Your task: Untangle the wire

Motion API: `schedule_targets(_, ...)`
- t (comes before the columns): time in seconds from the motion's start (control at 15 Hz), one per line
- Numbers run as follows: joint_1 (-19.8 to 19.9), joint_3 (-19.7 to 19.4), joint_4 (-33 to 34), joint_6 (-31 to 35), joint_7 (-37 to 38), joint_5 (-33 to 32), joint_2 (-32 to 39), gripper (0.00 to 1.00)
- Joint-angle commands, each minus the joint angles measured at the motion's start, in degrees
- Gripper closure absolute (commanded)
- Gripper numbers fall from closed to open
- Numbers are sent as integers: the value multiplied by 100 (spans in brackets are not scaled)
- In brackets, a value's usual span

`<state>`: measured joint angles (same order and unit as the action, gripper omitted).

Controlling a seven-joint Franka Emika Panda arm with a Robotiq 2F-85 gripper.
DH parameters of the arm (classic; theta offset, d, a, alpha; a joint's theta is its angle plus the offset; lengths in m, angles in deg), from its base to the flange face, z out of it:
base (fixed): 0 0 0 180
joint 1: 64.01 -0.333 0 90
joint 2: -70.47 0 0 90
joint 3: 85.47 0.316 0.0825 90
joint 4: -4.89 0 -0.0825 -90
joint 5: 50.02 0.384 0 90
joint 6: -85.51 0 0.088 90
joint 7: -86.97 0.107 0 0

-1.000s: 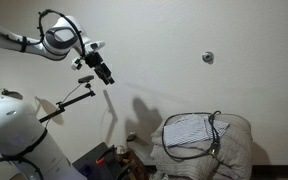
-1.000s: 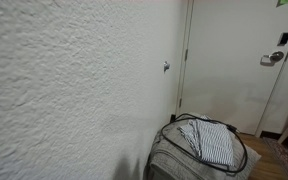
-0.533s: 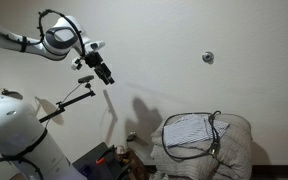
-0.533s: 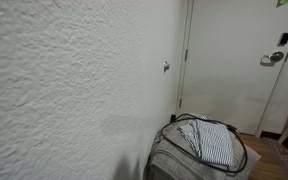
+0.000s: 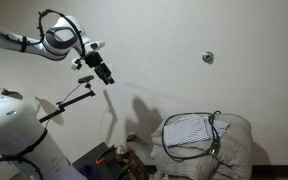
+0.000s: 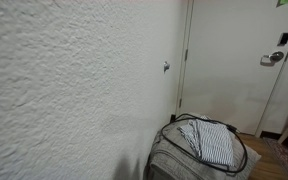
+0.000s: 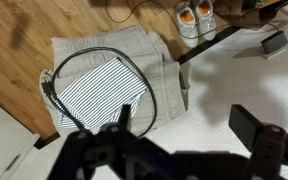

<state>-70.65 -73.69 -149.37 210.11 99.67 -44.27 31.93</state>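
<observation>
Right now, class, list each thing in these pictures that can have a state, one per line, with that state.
Striped grey-and-white fabric cloth: folded on the padded grey cushion.
Long thin black wire: looped on that cloth, not held.
Black robot claw: open, empty, well above the wire.
White flat door: shut.

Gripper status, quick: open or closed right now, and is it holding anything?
Gripper: open, holding nothing. The wire lies untouched on the striped cloth.

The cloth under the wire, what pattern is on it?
White with thin dark stripes. The striped cloth shows best in the wrist view.
</observation>
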Motion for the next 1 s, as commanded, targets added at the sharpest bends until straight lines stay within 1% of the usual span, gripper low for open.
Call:
schedule_targets(0.0,-31,-33,10,-15,18,-27,3,0)
schedule_targets(0.53,-31,-33,10,-15,18,-27,3,0)
schedule_targets(0.67,-40,-32,81,-47,-96,-111,38,0)
schedule_targets(0.93,224,52,372,154,171,-419,156,0)
